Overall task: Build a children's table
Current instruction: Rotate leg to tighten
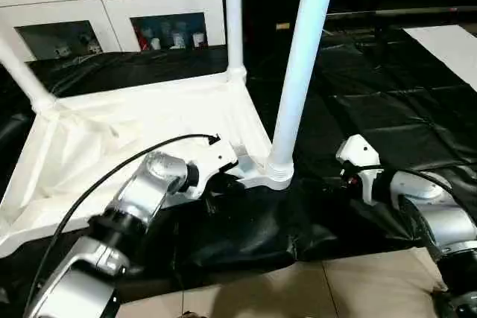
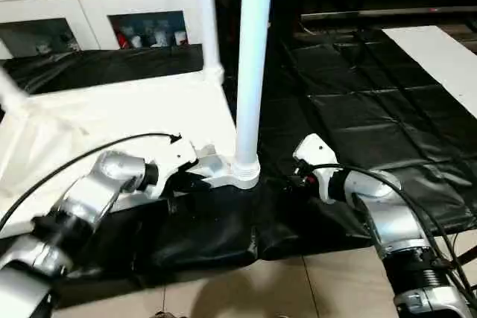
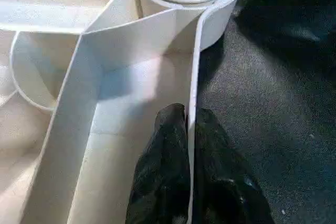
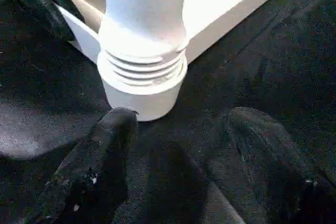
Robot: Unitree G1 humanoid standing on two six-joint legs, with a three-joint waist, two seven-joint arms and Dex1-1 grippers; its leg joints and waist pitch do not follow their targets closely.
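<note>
Tabletop (image 1: 149, 132) lies upside down on the black sheet (image 2: 358, 117), and the near leg (image 1: 302, 65) stands upright in its corner socket (image 4: 142, 85). My left tool (image 3: 191, 150) pinches the rim (image 3: 195, 66) beside this socket. My right tool (image 4: 178, 156) is spread wide and holds nothing, low on the sheet. The leg rises straight ahead of it, so I judge the right arm best placed to take it.

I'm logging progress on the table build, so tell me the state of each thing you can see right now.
Tabletop: upside down on the black sheet, rim up.
Near leg: upright, seated in its corner socket.
Far leg: upright in its socket.
Left leg: in its socket, leaning.
Left pincer: shut on the tabletop rim.
Right pincer: open, just short of the near leg's socket.
Cabinet: glass doors closed.
</note>
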